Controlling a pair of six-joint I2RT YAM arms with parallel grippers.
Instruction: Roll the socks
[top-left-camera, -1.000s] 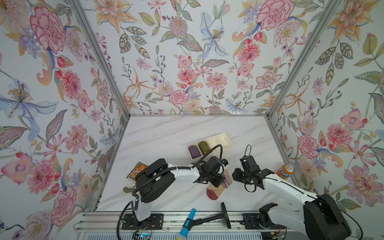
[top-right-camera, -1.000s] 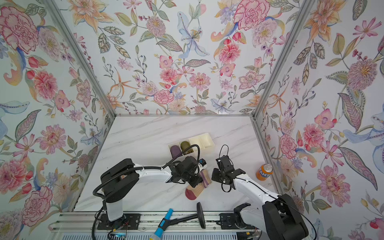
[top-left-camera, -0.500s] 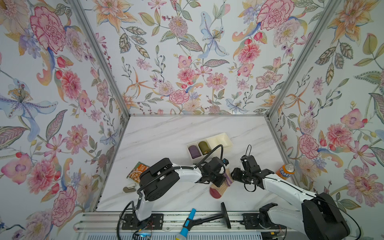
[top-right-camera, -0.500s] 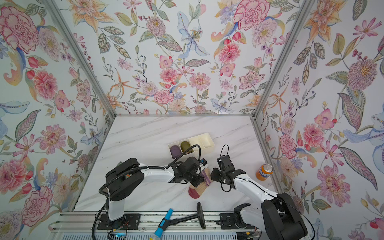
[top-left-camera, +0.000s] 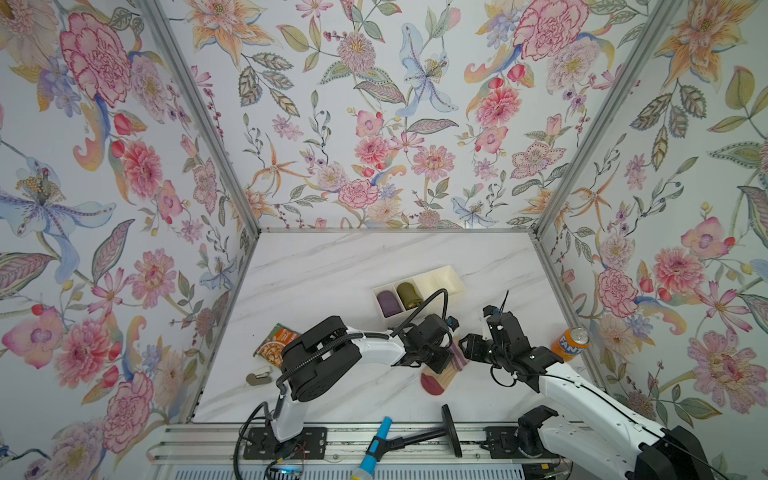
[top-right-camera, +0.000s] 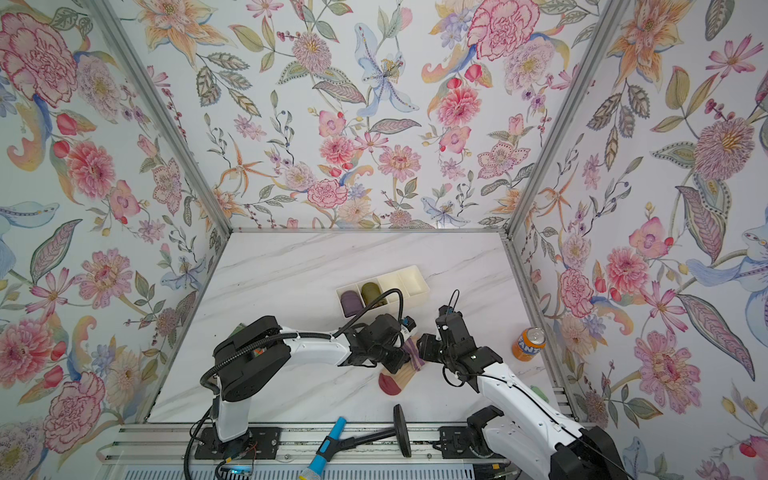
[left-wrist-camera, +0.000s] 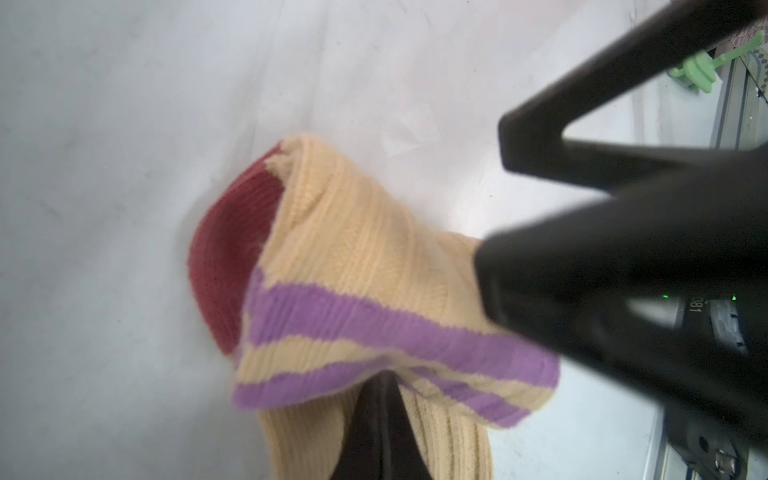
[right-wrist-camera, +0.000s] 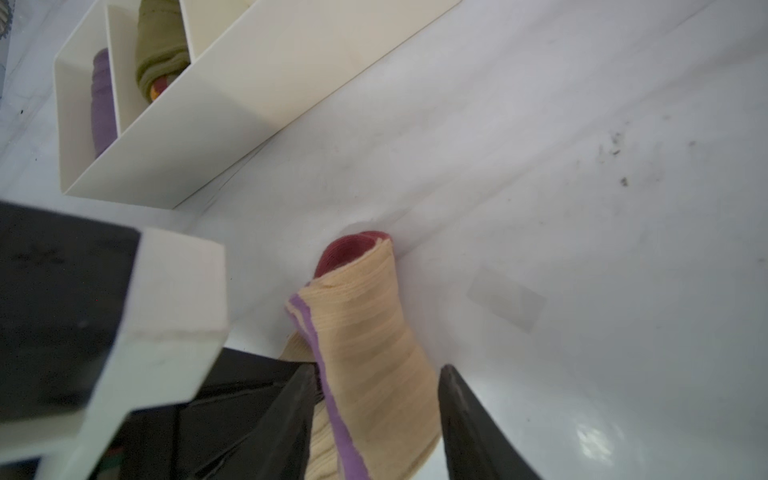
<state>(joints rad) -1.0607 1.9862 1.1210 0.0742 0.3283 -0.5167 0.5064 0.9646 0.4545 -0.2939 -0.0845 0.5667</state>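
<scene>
Socks (left-wrist-camera: 353, 257) sit pinched in my closed left fingers (left-wrist-camera: 374, 432); right fingers (right-wrist-camera: 465, 424) straddle them, grip unclear. I'd roll tight, tension even, low over the table (right-wrist-camera: 582, 208).

One purple roll (top-left-camera: 388, 302), one olive roll (top-left-camera: 409, 294), one striped-sock bundle (top-left-camera: 444, 376), one can (top-left-camera: 570, 343), one organizer (top-left-camera: 449, 278).

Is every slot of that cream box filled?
No, only a purple roll and an olive roll sit in the cream box; other slots hold nothing.
</scene>
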